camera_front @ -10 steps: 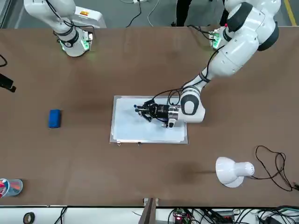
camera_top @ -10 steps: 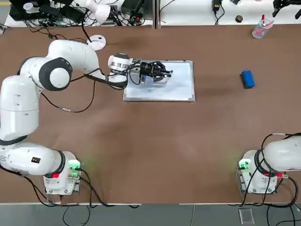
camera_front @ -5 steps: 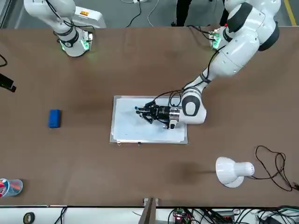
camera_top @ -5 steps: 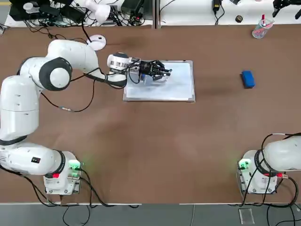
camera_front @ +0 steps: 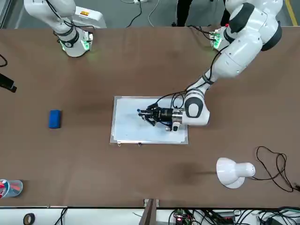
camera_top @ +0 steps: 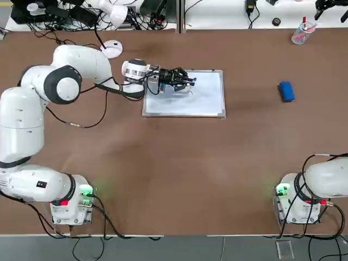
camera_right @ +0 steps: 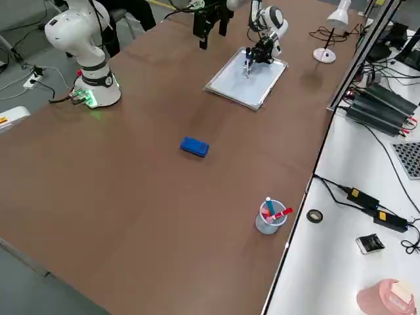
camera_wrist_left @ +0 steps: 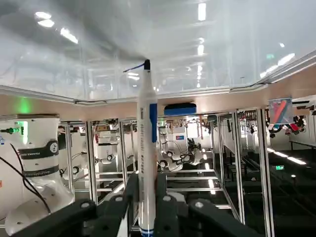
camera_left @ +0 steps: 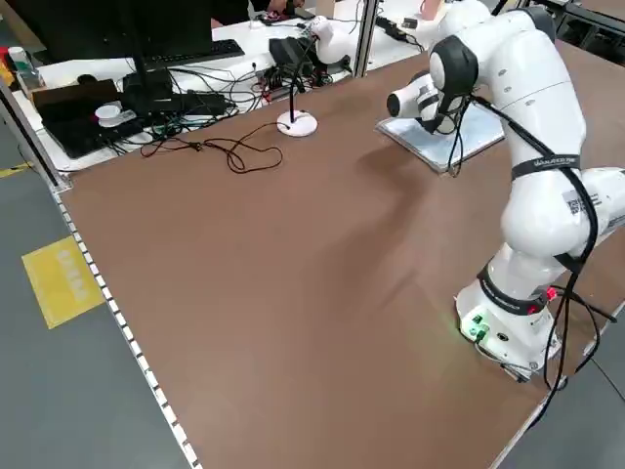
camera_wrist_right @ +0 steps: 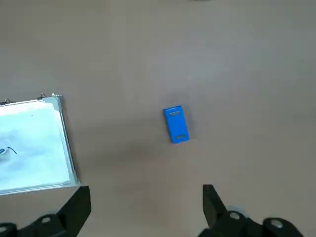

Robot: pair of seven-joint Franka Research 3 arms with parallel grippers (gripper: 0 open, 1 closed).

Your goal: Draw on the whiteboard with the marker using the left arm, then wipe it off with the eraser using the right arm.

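The left claw (camera_top: pixel 185 82) is clamped on the marker (camera_wrist_left: pixel 147 148), whose dark tip touches the whiteboard (camera_top: pixel 209 100) near the board's middle in the top view; a short dark stroke shows at the tip in the left wrist view. The marker looks light, stiff and smooth-barrelled, so a grip at mid-barrel, as here, should keep it from pivoting under pressure. Blue printing runs along its barrel but cannot be read. The whiteboard lies flat on the worktop (camera_top: pixel 163 163) at about twelve o'clock; thin and rigid, it would likely slide if pushed sideways. The eraser (camera_top: pixel 286 91), a chunky blue block, sits well apart at two o'clock, best pinched across its short sides. The right claw (camera_wrist_right: pixel 143 207) hangs parked with its jaws wide and empty.
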